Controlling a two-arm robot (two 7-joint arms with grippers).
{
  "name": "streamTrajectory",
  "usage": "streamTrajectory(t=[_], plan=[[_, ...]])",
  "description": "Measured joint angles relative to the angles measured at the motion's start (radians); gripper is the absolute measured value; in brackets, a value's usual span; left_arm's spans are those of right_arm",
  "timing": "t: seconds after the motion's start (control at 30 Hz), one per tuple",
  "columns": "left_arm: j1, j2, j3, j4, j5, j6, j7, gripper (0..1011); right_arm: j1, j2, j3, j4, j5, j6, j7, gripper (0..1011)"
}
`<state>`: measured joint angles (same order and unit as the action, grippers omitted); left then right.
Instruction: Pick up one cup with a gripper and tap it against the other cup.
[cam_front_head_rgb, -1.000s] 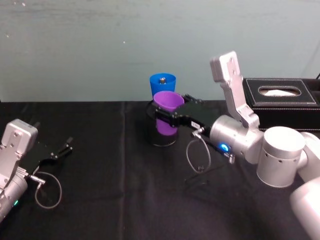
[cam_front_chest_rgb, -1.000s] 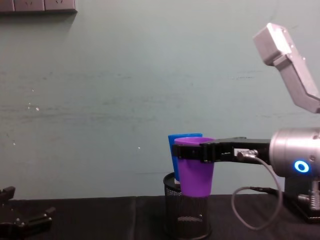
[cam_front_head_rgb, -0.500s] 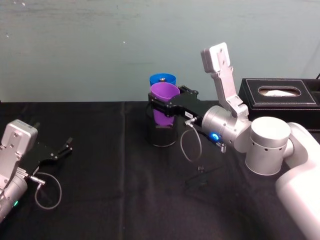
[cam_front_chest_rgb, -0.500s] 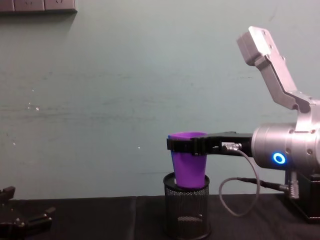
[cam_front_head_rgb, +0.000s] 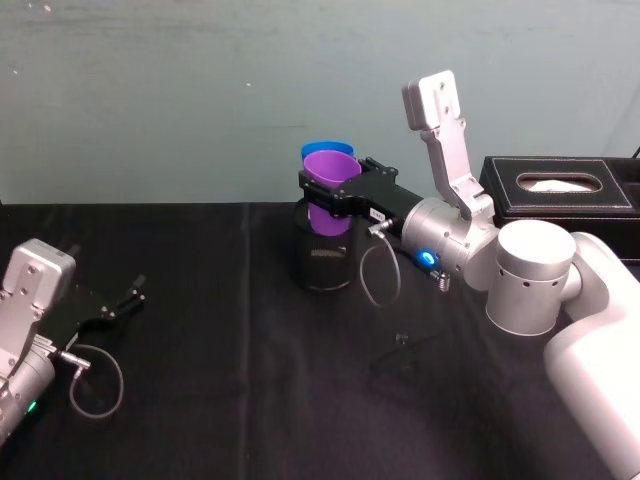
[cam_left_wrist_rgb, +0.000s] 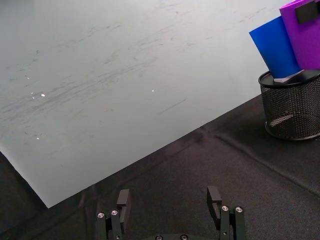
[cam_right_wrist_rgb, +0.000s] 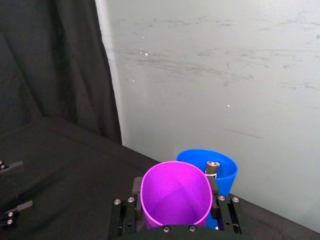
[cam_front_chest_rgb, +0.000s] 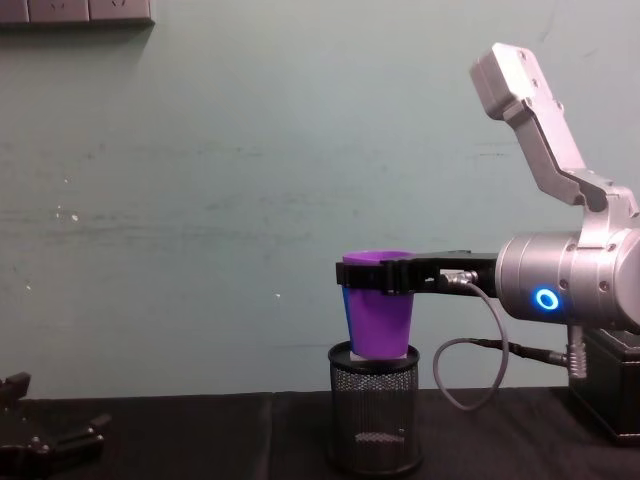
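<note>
Purple cup: clamped near its rim by the right tool and held upright over the mesh holder, just beside the blue cup seated on top of it. Left tool: parked low at the left of the surface, spread wide.

This is looking like a robotics lab rather than a home. A silver-grey right arm and left arm are reaching over a worktop that is wearing a plain black cloth, with the right end effector gripping a purple cup. A bare pale green wall is standing close behind, carrying a row of wall sockets. A black curtain is hanging beside it, and a black tissue box is sitting at the worktop's far right.
</note>
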<state>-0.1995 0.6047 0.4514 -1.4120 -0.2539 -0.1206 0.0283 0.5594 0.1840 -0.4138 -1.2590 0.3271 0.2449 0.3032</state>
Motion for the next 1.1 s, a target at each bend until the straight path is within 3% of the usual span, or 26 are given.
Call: streamTrajectory(t=[1.1], plan=[[0.0, 0.0, 0.0, 0.0, 0.0, 0.0, 0.0, 1000, 0.015, -0.022, 0.021, 0.036, 0.004, -0.028, 0.01, 737]])
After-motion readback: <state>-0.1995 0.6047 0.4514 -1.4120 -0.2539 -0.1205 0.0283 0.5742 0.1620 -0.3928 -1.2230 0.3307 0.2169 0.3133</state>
